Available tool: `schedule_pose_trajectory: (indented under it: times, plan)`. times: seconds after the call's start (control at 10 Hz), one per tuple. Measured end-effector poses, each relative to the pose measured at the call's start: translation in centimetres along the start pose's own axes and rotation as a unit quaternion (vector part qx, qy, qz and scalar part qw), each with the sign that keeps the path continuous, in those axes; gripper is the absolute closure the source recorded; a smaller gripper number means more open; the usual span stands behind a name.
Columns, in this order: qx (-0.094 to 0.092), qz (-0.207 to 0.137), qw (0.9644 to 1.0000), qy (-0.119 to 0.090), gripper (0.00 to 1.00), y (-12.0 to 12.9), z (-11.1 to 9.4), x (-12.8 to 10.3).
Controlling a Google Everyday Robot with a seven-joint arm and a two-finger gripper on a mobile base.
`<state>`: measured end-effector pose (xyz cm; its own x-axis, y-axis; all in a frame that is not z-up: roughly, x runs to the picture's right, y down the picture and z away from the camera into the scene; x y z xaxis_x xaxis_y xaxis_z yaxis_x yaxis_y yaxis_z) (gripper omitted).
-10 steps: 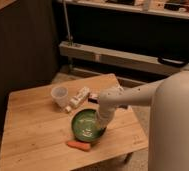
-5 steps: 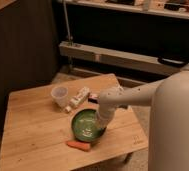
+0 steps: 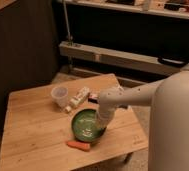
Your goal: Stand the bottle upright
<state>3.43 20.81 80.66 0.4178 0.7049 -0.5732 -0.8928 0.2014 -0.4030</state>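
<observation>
The bottle (image 3: 78, 98) is small, slim and white with a reddish mark. It lies on its side on the wooden table (image 3: 33, 130), angled from near left to far right, right beside the translucent cup (image 3: 59, 95). My gripper (image 3: 100, 121) hangs at the end of the white arm, low over the right part of the green bowl (image 3: 83, 126). It is shut, and I see nothing held in it. The gripper is a short way to the near right of the bottle and does not touch it.
An orange carrot (image 3: 79, 145) lies in front of the bowl near the table's front edge. A small dark flat item (image 3: 93, 96) sits just right of the bottle. My white body (image 3: 175, 130) fills the right side. A metal rail (image 3: 113, 57) runs behind the table.
</observation>
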Motion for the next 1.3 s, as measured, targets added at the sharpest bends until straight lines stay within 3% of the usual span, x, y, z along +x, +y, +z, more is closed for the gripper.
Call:
schedule_pose_trajectory:
  times: [1.0, 1.3]
  plan:
    - [0.0, 0.004, 1.0, -0.001, 0.96, -0.1, -0.1, -0.1]
    - [0.037, 0.037, 0.9986, 0.008, 0.96, -0.6, -3.2, -2.4]
